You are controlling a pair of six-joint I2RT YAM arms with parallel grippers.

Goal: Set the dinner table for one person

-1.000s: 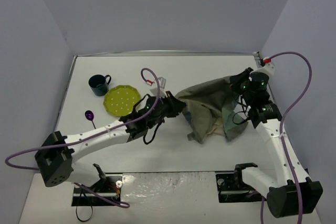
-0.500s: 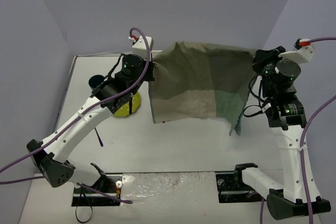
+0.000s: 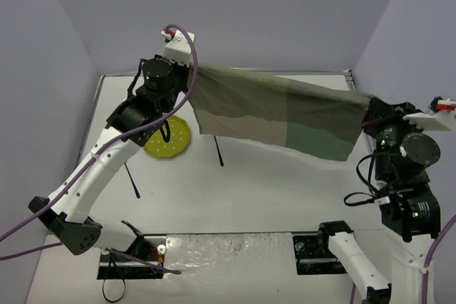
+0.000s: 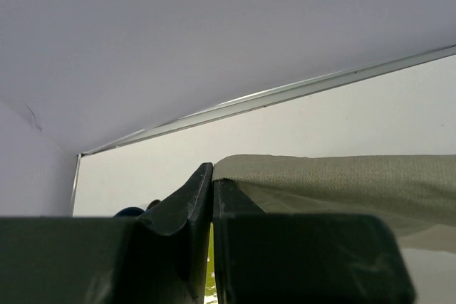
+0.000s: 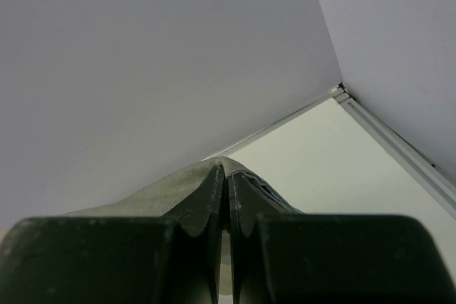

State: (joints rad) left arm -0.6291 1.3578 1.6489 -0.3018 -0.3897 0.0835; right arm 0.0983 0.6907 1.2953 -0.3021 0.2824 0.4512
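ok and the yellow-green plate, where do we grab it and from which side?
I'd take the yellow-green plate by its rim on the near-right edge, coming down from above with one finger inside the rim. It lies flat on the dinner table, so only the rim offers a pinch, and the left arm covers its far-left part.

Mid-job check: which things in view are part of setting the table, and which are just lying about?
In the job:
- placemat, held in the air between the left gripper and the right gripper
- yellow-green plate
- dinner table

Just about:
- purple cable, part of the rig
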